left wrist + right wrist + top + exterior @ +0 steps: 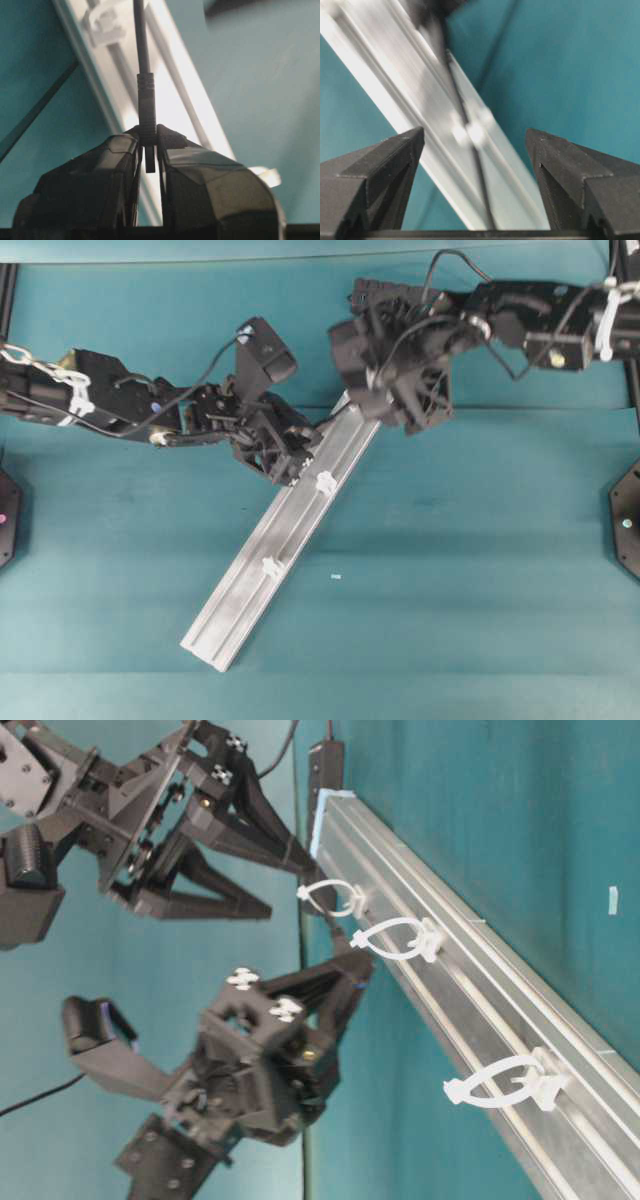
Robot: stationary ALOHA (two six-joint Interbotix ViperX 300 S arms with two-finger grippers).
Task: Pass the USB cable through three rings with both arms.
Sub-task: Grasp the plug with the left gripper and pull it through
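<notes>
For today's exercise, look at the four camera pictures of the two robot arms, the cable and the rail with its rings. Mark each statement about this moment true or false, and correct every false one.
1. The left gripper is shut on the cable. True.
2. The right gripper is clamped on the plug. False: its jaws stand wide open and hold nothing.
3. Three white rings sit along the silver rail. True.
4. The rail lies parallel to the table's front edge. False: it runs diagonally in the overhead view.
5. The cable already runs through the ring nearest the rail's lower end. False: that ring is empty.
</notes>
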